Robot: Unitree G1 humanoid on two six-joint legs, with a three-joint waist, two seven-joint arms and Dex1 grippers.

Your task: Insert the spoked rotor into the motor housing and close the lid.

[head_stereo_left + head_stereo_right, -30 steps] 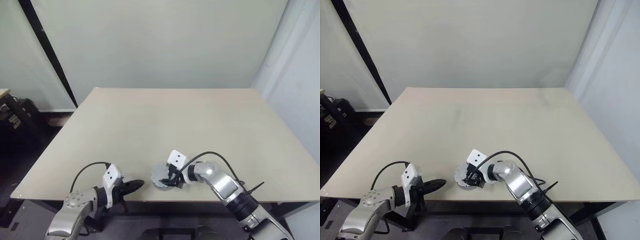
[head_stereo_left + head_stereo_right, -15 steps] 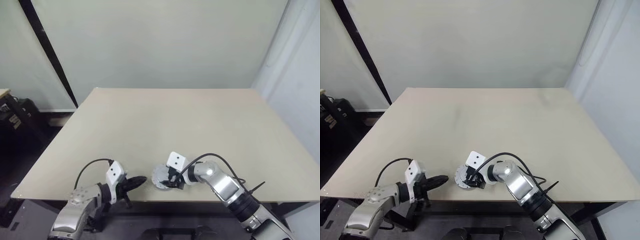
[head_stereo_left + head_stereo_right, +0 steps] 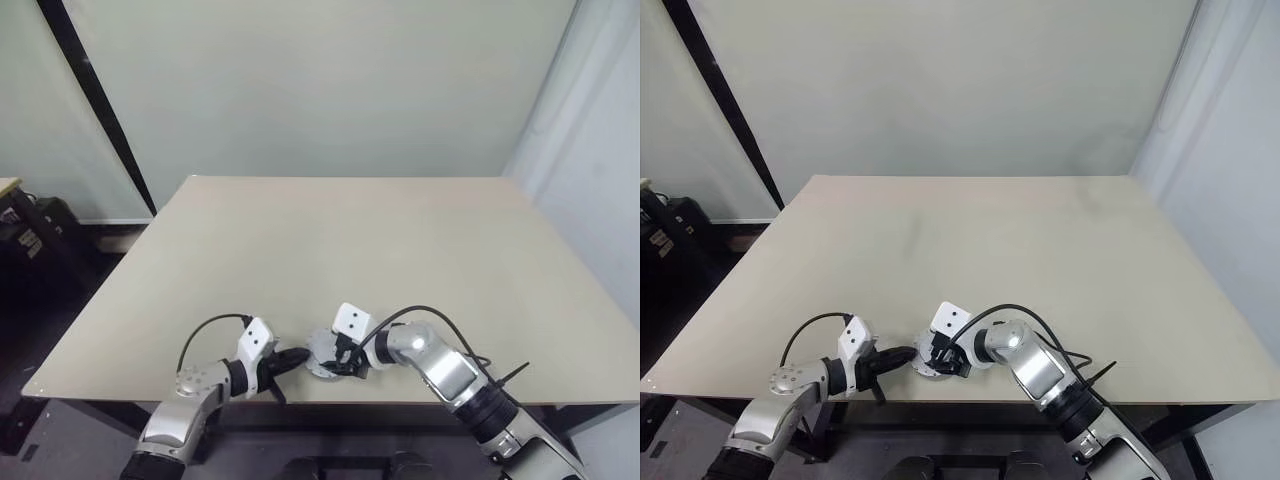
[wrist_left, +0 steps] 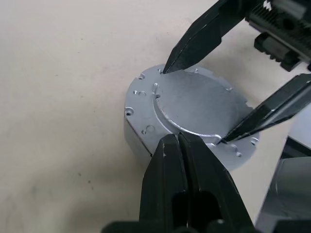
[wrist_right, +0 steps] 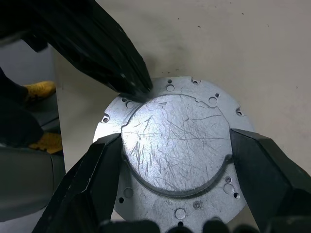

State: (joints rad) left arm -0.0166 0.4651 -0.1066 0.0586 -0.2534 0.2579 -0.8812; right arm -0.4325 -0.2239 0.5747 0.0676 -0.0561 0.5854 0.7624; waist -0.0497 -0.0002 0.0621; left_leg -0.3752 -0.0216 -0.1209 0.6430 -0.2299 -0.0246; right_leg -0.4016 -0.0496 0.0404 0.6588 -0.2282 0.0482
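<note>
The lid (image 4: 204, 99), a scratched silver disc with a raised round centre and small holes in its rim, lies flat near the table's front edge (image 3: 320, 352). A thick pale side wall (image 4: 137, 141) shows beneath it; I cannot tell whether that is the motor housing. My right gripper (image 5: 176, 136) straddles the raised centre with a finger against each side. My left gripper (image 4: 178, 137) is shut, its tips resting on the lid's rim at the near left. The spoked rotor is out of view.
The lid lies close to the table's front edge (image 3: 330, 402). The beige tabletop (image 3: 350, 250) stretches wide behind and to both sides. A dark slanted bar (image 3: 95, 100) stands against the wall at the back left.
My left gripper, still shut, has moved right along the front edge, from well apart from the lid to touching its rim. The right gripper and lid have stayed in place.
</note>
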